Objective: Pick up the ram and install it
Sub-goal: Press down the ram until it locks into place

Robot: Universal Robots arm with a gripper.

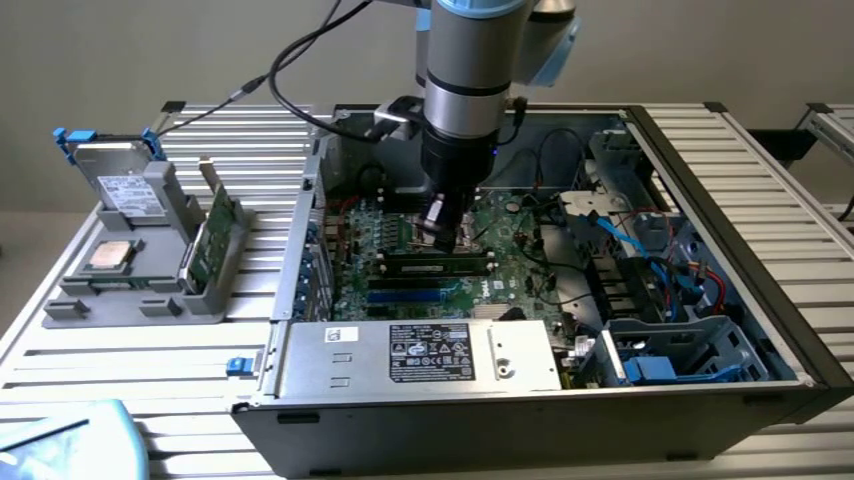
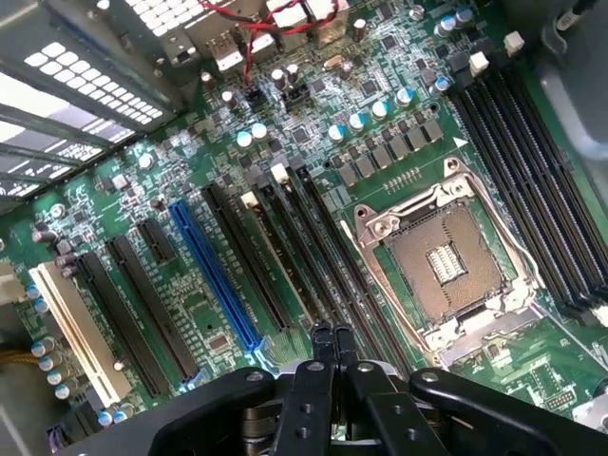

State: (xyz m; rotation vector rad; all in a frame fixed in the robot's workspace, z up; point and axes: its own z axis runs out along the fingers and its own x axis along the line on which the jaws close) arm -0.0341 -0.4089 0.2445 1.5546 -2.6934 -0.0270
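A ram, a long dark-green stick, lies along a black memory slot on the motherboard inside the open computer case. My gripper hangs just above the stick, near its middle. It is shut with nothing between its black fingers. In the wrist view the shut gripper sits over the near end of a row of long black slots, beside the bare processor socket. One slot there seems to hold the ram seen edge-on.
A grey fixture outside the case on the exterior view's left holds another green board upright and a square processor chip. The silver power supply fills the case front. Cables and drive cages crowd the exterior view's right.
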